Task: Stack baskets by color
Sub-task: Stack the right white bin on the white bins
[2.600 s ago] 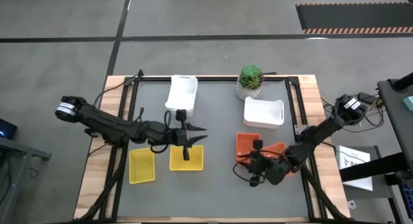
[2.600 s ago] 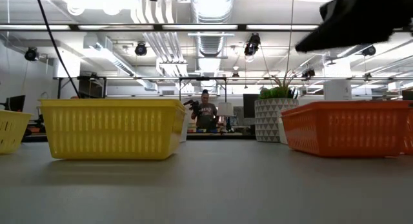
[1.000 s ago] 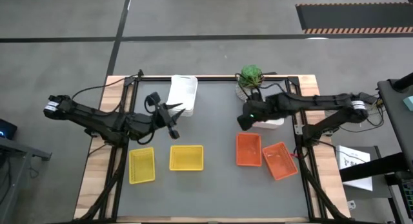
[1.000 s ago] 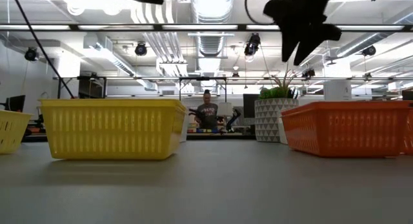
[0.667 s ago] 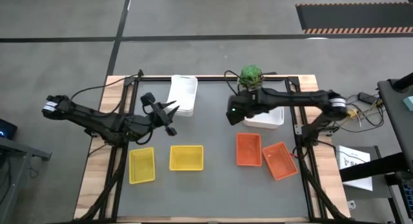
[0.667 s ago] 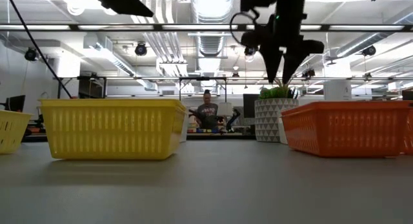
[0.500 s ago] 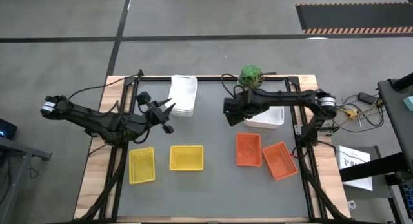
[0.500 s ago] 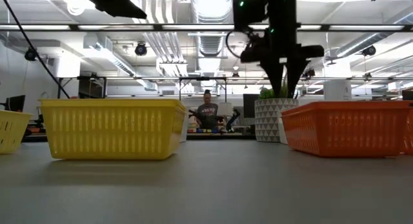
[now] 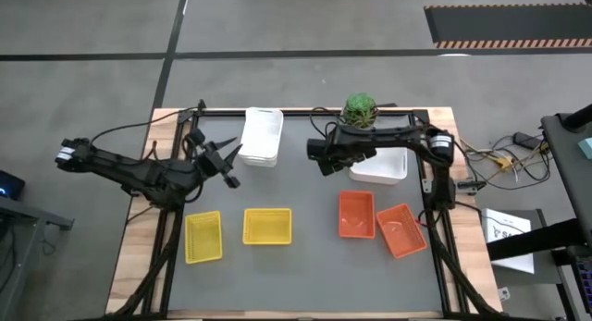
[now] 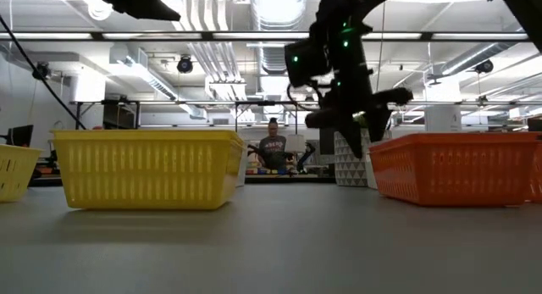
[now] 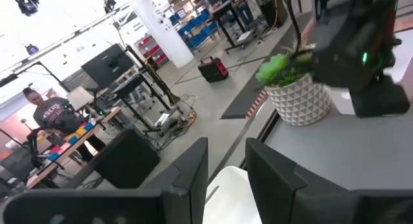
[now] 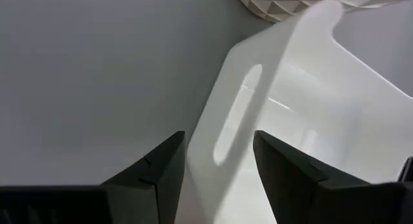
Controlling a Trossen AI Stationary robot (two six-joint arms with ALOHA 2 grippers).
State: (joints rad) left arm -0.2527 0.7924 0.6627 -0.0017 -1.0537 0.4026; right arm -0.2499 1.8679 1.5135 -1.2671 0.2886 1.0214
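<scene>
Two white baskets stand at the back: one (image 9: 261,136) at the left, one (image 9: 381,165) at the right beside the plant. In front are two yellow baskets (image 9: 203,236) (image 9: 267,226) and two orange baskets (image 9: 356,214) (image 9: 400,230), the outer orange one turned askew. My right gripper (image 12: 219,166) is open and points down over the left end wall (image 12: 240,114) of the right white basket, one finger on each side of it, apart from it. My left gripper (image 9: 233,166) is open, high up, level, left of the left white basket (image 11: 226,192).
A green plant in a white patterned pot (image 9: 360,115) stands at the far edge, just behind the right white basket and my right arm. Bare grey mat (image 9: 305,265) lies in front of the baskets. A person (image 10: 272,150) shows far off in the room.
My right gripper has swung toward the table's back, come down and tipped to point downward, ending over the left end of the right white basket. My left gripper has drawn back toward the table's left edge, staying high. No basket has moved.
</scene>
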